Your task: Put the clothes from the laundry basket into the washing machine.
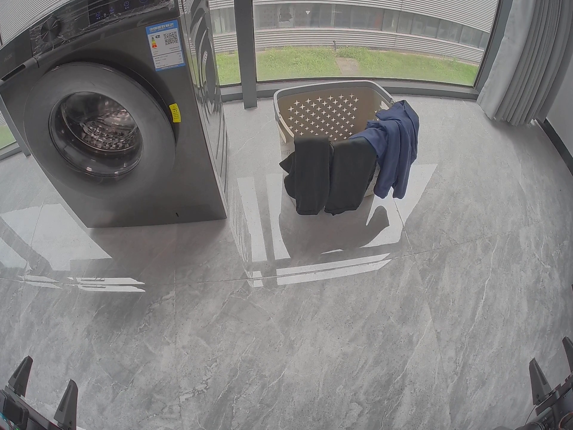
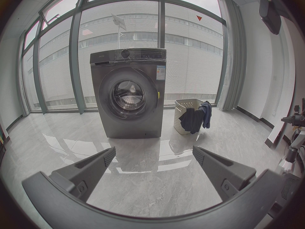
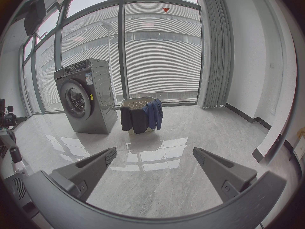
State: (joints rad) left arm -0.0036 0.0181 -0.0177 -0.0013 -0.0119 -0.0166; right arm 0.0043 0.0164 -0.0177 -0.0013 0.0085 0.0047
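Clothes (image 1: 349, 162): draped over the laundry basket's (image 1: 325, 111) near rim, well apart from me, at 1 o'clock from my left tool (image 1: 49, 372) and 11 o'clock from my right tool (image 1: 550, 353).
Tools: both spread wide, holding nothing.
Washing machine (image 1: 119, 120): at the basket's 9 o'clock.

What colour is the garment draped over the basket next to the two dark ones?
The garment is blue, clearest in the head view.

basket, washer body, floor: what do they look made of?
Basket: likely moulded plastic, matte beige; star-shaped cutouts in the wall.
Washer body: probably painted or coated sheet metal, dark grey satin; soft reflections on the side.
Floor: polished stone or stone-look tile, glossy grey; veining, grout lines, mirror-like window reflections.
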